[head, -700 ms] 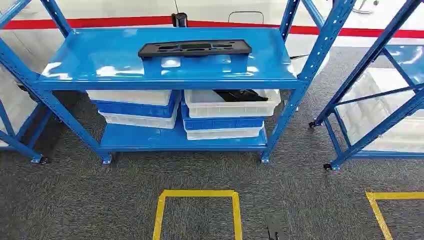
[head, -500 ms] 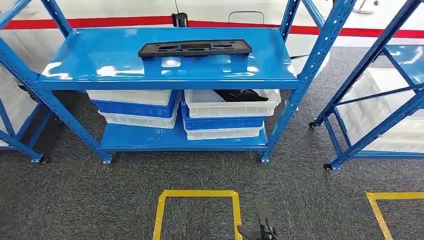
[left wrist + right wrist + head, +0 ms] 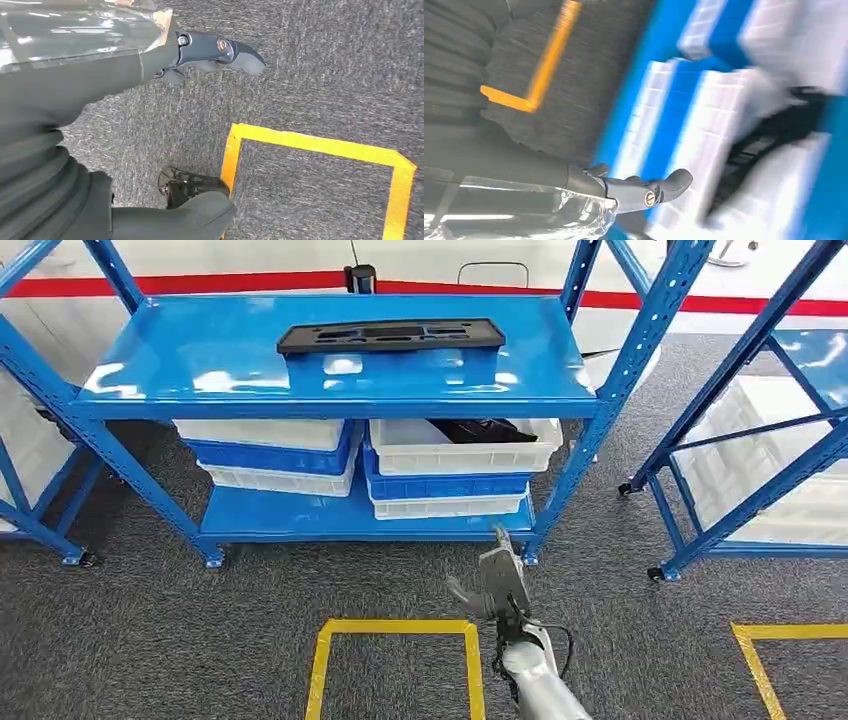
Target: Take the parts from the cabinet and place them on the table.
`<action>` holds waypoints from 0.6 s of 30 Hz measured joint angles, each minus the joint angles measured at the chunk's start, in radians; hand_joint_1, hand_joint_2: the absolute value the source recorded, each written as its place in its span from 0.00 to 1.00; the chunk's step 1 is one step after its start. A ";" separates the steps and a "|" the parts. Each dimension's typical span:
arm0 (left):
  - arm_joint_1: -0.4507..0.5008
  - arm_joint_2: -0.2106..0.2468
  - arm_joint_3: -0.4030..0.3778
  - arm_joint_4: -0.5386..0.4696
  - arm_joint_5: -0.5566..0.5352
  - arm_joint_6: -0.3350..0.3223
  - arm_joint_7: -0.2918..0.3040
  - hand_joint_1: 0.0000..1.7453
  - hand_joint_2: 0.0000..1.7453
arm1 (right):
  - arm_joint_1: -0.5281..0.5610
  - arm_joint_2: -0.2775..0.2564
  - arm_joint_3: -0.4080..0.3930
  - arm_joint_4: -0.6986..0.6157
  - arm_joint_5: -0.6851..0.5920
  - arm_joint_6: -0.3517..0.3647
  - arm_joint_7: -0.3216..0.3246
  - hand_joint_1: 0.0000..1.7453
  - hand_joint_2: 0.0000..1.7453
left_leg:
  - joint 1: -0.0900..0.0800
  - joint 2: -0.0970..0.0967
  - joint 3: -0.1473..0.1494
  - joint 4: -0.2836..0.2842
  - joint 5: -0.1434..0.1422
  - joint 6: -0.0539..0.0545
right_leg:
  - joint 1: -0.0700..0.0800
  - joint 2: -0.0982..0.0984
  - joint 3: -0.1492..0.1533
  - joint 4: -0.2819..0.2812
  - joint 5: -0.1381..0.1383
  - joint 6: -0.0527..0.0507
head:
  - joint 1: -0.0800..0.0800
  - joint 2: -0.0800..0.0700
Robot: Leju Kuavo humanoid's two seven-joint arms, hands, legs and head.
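A long black part [image 3: 390, 336] lies flat on the top shelf of the blue cabinet [image 3: 340, 390]. On the lower shelf, another black part [image 3: 482, 430] sits in the upper white bin [image 3: 460, 455] of the right stack; it is a blurred dark shape [image 3: 769, 135] in the right wrist view. My right hand [image 3: 497, 585] is raised in front of the lower shelf, below that bin, fingers apart and empty; its thumb [image 3: 649, 192] points toward the bins. My left hand [image 3: 210, 52] hangs over the carpet and holds nothing.
Stacked white and blue bins [image 3: 275, 455] fill the left of the lower shelf. A second blue rack [image 3: 740, 420] with white bins stands to the right, and another rack's leg [image 3: 30, 510] to the left. Yellow tape squares [image 3: 395, 628] mark the grey carpet.
My right hand has risen from the bottom edge of the head view toward the front of the lower shelf. The cabinet and parts have not moved.
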 joint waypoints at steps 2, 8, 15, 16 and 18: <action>-0.002 -0.001 0.000 0.000 -0.007 -0.005 0.000 0.00 1.00 | 0.000 -0.003 0.000 -0.072 0.027 0.005 0.002 0.00 1.00 | 0.000 0.000 0.000 0.000 0.000 0.000 | 0.000 0.000 0.000 0.000 0.000 0.000 | 0.000 0.000; -0.011 -0.005 -0.003 0.002 -0.034 -0.021 0.004 0.00 0.00 | -0.031 -0.015 -0.002 -0.289 0.112 0.036 0.030 0.00 1.00 | 0.000 0.000 0.000 0.000 0.000 0.000 | 0.000 0.000 0.000 0.000 0.000 0.000 | 0.000 0.000; -0.012 -0.008 -0.027 0.007 -0.082 -0.027 0.036 0.00 0.00 | -0.147 -0.018 -0.001 -0.498 0.174 0.101 0.095 0.00 1.00 | 0.000 0.000 0.000 0.000 0.000 0.000 | 0.000 0.000 0.000 0.000 0.000 0.000 | 0.000 0.000; -0.012 -0.008 -0.030 0.008 -0.088 -0.029 0.040 0.00 0.00 | -0.171 -0.018 -0.001 -0.525 0.182 0.115 0.108 0.00 1.00 | 0.000 0.000 0.000 0.000 0.000 0.000 | 0.000 0.000 0.000 0.000 0.000 0.000 | 0.000 0.000; -0.012 -0.008 -0.035 0.008 -0.101 -0.029 0.050 0.00 0.00 | -0.221 -0.015 0.000 -0.565 0.186 0.142 0.137 0.00 1.00 | 0.000 0.000 0.000 0.000 0.000 0.000 | 0.000 0.000 0.000 0.001 0.000 0.000 | 0.000 0.000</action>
